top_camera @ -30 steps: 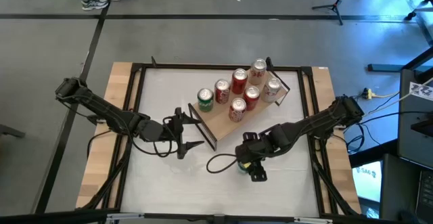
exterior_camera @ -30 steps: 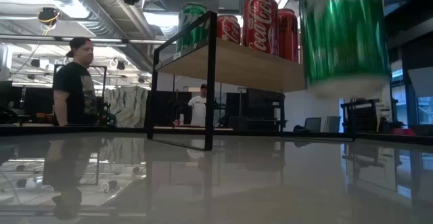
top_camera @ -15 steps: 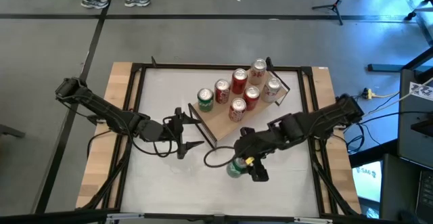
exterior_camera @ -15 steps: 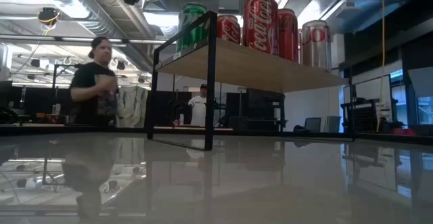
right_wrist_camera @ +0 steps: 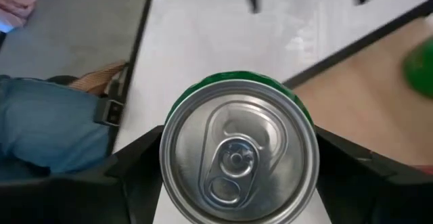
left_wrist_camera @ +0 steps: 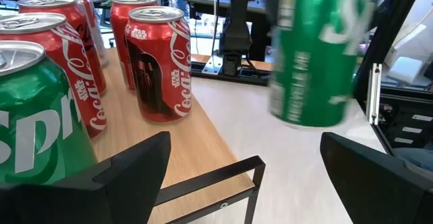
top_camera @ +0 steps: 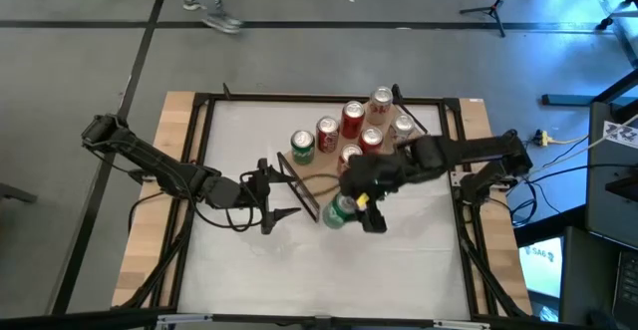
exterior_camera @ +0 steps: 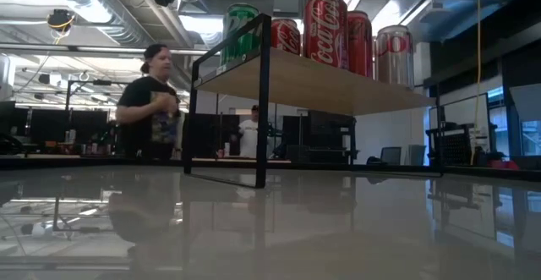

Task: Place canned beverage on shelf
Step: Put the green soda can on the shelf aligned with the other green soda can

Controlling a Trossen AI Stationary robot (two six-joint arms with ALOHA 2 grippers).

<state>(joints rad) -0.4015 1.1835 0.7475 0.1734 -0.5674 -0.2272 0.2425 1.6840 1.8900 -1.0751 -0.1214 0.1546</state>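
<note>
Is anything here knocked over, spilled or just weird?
Nothing stands out. The red and green cans stand upright on the light-wood shelf, and the right tool holds another green can upright beside its end. No spill shows.

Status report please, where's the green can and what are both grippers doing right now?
Right gripper shut on green can, airborne at the shelf front edge. Left gripper open, waiting beside shelf. Seven cans already there; open plank nearest the carried can.

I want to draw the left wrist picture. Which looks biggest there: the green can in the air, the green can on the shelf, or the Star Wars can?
1. Airborne green can, held by the right tool, and shelf green can: look alike, the latter partly cut off.
2. Star Wars can: smallest, but only because it is farther away.
</note>
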